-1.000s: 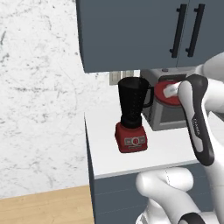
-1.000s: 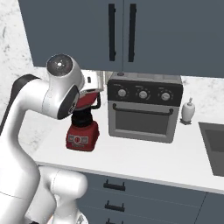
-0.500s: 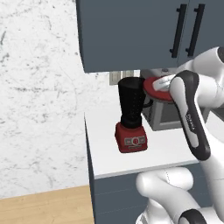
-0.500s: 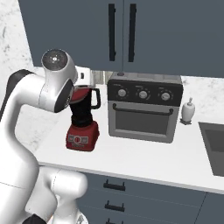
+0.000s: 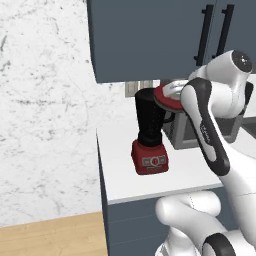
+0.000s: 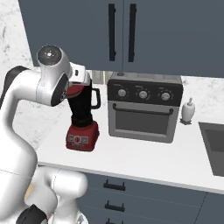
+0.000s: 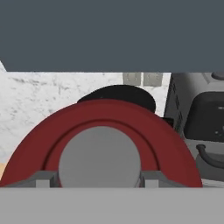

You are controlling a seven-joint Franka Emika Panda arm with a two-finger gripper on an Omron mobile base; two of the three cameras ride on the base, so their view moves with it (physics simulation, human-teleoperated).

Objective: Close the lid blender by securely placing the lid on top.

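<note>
The lid (image 5: 167,96) — red, with a pale grey centre knob — hangs in the air at the upper right rim of the blender (image 5: 150,134), tilted on edge rather than lying flat on the jar. In the hand view the lid (image 7: 103,146) sits close before the camera, and the fingers (image 7: 43,179) press against the grey knob from both sides, pinching it. Behind it shows the dark round mouth of the blender (image 7: 119,96), uncovered.

From the right base view, going left to right: the blender (image 6: 84,121) stands on the white counter (image 6: 144,157) with its dark jar on a squat red base and its handle turned toward the toaster oven (image 6: 145,106). The red edge of the lid (image 6: 75,91) peeks out beside the arm's wrist, level with the jar's top; whether it touches the rim I cannot tell. The oven carries three knobs, and right of it stands a small white bottle (image 6: 188,110).

The button panel on the red base is too small to read — no lettering can be made out.
</note>
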